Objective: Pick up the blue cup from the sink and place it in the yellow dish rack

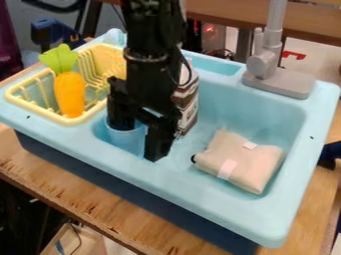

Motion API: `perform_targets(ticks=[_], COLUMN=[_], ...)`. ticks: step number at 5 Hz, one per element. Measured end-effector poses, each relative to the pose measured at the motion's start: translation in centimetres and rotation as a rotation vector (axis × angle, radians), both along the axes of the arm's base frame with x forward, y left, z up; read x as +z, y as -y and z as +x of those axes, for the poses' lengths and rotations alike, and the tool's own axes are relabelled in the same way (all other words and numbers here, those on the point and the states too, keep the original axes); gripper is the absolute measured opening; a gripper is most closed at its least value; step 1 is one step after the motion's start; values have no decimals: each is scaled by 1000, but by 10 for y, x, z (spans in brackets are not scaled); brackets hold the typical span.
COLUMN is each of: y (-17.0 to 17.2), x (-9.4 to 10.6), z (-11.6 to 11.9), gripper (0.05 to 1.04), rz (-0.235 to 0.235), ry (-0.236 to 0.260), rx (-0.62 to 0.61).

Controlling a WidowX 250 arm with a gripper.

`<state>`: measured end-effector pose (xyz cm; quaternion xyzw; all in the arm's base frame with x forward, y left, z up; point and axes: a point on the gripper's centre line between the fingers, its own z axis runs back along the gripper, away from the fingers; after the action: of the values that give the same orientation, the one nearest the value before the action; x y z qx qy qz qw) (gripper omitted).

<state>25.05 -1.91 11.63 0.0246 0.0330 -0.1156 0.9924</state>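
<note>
Blue cup [126, 142] stands upright in the near left part of the toy sink [166, 175], seen from the camera's side. The tool [138, 142] hangs right over it, fingers apart: one drops at the cup's mouth, the other outside its right side, so the cup's right wall lies between them. A carton [189, 110] stands just behind to the right; a beige cloth bundle [250, 158] lies farther right.

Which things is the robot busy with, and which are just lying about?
Part of the job, it seems:
the black gripper
the blue cup, right at the gripper

Just there:
the toy carrot, in the yellow rack
the beige bundle, lying in the sink
the carton, behind the gripper
the grey tap
</note>
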Motion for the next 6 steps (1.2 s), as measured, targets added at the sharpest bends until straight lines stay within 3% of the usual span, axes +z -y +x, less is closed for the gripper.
perform_targets(ticks=[2, 3, 4, 6], y=[10, 18, 22, 22], x=[-10, 0, 18, 83], z=[12, 21, 31, 32], gripper=[414, 194, 106, 100], rz=[-23, -10, 19, 27], ry=[11, 18, 56, 178], rx=[-29, -57, -75, -31])
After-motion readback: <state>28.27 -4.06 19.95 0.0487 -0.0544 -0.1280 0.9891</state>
